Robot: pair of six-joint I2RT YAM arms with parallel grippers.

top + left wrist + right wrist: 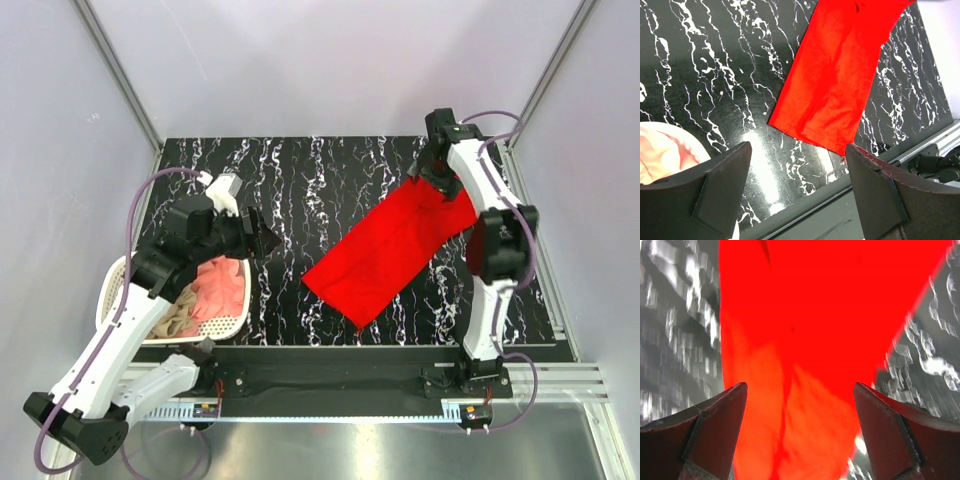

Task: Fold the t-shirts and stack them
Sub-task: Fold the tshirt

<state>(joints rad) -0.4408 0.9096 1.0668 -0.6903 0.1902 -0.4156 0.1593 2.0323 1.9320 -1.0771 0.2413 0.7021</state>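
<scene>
Pink shirt and tan shirt lie crumpled in the basket at left; the left gripper hangs wide open, empty, beside it. Open table follows. The red shirt lies as a flat diagonal strip, with the right gripper gaping and empty over its far end.

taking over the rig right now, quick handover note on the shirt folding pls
Left hand: open, empty, hovering by the basket.
Right hand: open, gripping nothing, above the far end of the red t-shirt.
Red t-shirt: flat on the table as a long diagonal strip, apparently folded lengthwise. Pink t-shirt and tan t-shirt: bunched in the basket.
Done: at most a first fold of the red one.
Left: finish folding it, fold the other two, stack all three.
</scene>
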